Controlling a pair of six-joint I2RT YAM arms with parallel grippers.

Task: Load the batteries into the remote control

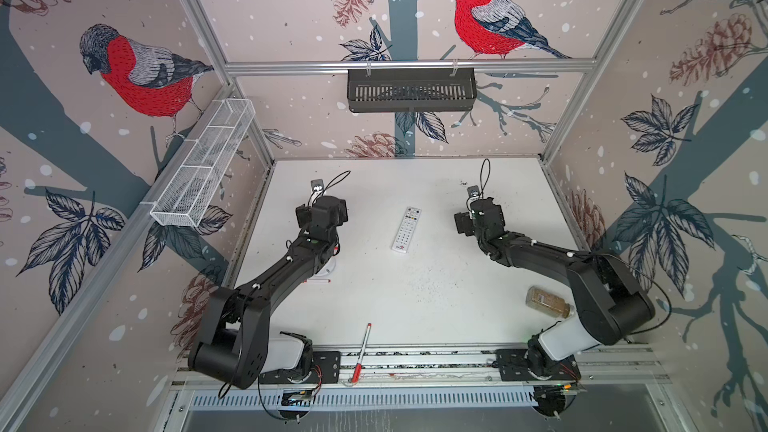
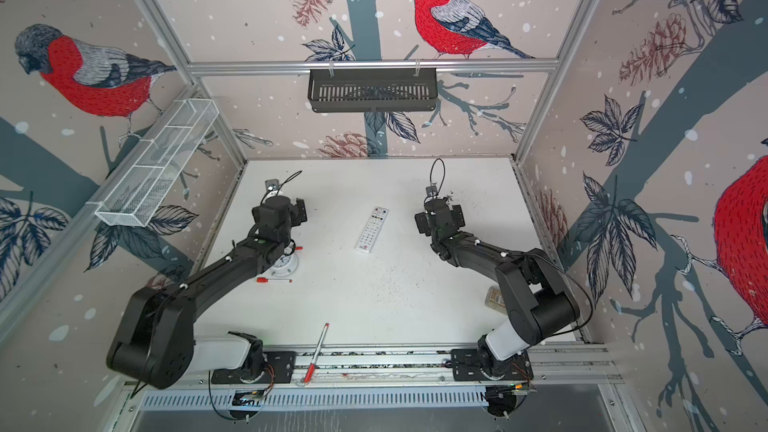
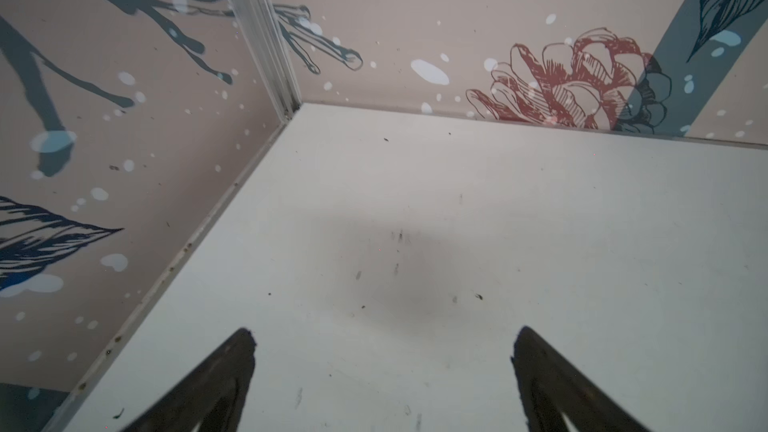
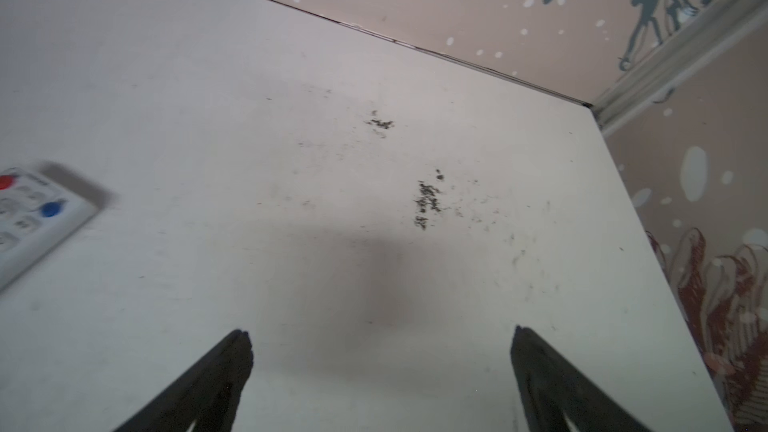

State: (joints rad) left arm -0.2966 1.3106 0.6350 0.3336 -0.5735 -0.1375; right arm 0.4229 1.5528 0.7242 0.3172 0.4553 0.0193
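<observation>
The remote control lies button side up near the middle of the white table, its coloured buttons at the far end. One corner of it shows at the edge of the right wrist view. The batteries are not in view in any frame. My left gripper is open over bare table near the far left corner, nothing between its fingers. My right gripper is open too, over bare table beside the remote, apart from it. In both top views the fingers show beside the wrists.
A round white clock and a short red-capped marker lie under the left arm. A long red-and-white pen rests on the front edge. A brown-filled jar lies by the right arm. Dark crumbs dot the table. Baskets hang on the walls.
</observation>
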